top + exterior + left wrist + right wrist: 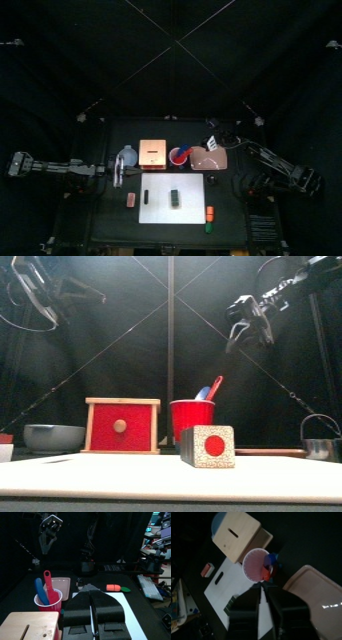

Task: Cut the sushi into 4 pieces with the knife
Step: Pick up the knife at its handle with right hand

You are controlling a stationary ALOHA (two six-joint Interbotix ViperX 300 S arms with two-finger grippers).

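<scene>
The sushi roll (175, 197) lies dark and whole on the white cutting board (158, 187); in the front view its end (207, 446) is white with a red centre. The red cup (181, 156) stands behind the board and holds the blue and red utensils (211, 388). My right gripper (214, 146) hangs high above the cup and pink tray, shut and empty, with the cup (256, 564) straight ahead of it. My left gripper (126, 177) hovers at the board's left edge, shut on nothing; it looks over the cup (48, 601) toward the right gripper (48, 533).
A wooden box (151, 155) with a red drawer front (123, 426) stands left of the cup, and a blue-grey bowl (54, 437) left of that. The pink tray (210, 158) lies right of the cup. A metal pail (318, 446) sits far right. Small toys (131, 199) (210, 213) flank the board.
</scene>
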